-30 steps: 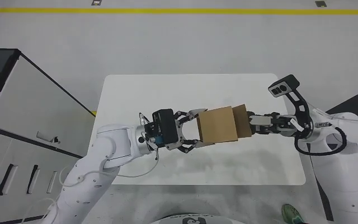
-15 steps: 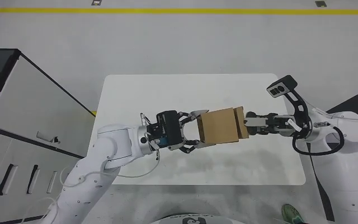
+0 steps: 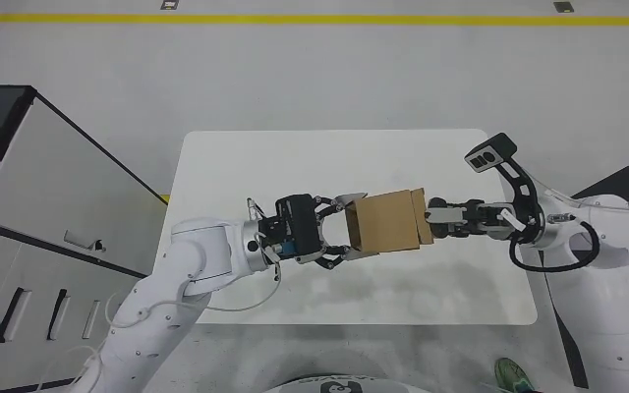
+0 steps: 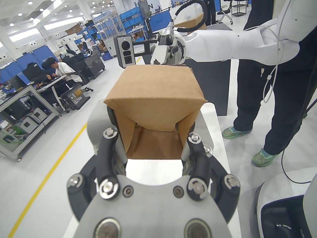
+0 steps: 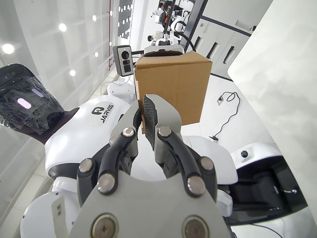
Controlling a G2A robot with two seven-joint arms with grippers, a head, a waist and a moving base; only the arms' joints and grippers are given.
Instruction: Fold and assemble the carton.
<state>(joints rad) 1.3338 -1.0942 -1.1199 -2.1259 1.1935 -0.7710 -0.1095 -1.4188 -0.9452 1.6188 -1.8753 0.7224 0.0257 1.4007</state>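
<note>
A brown carton hangs in the air over the middle of the white table, held between the two arms. My right gripper is shut on a flap at the carton's right end; in the right wrist view its pads pinch the cardboard edge of the carton. My left gripper is open, one finger on each side of the carton's left end. In the left wrist view that end of the carton faces me with its flaps partly folded inward, between my fingers.
The table has bare surface all around the arms, with its front edge near the robot. A grey cabinet stands off the table's left side. A yellow floor line runs beyond the far edge.
My left gripper has hardly moved; its open fingers still straddle the carton's left end. The right gripper and carton have shifted slightly left.
</note>
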